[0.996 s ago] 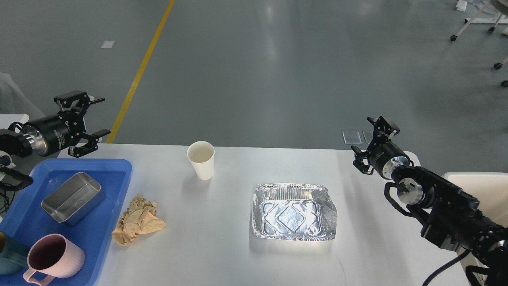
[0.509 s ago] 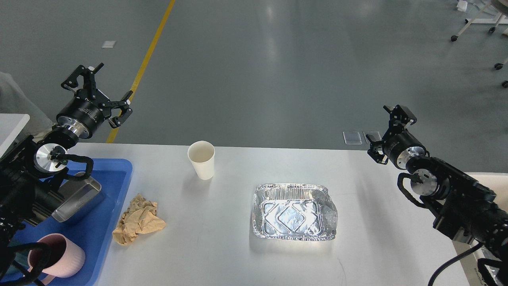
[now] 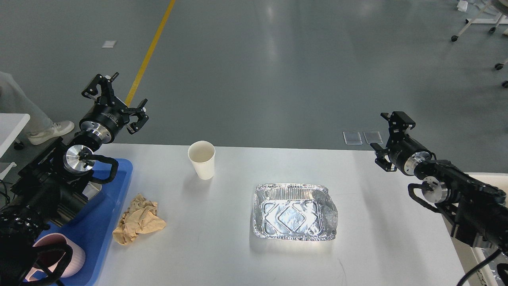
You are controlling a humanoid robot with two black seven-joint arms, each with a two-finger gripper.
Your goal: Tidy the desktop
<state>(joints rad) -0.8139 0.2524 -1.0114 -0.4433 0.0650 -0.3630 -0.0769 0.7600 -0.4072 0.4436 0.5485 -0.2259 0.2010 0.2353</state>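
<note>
The left gripper hangs with fingers spread, empty, above the far-left corner of the worktop. The right gripper also has fingers spread, empty, over the far-right edge. On the white worktop stand a paper cup, a crumpled brown napkin, a foil tray and a blue tray holding a pink mug.

Bright, sharp overhead light; glare on the foil tray.
</note>
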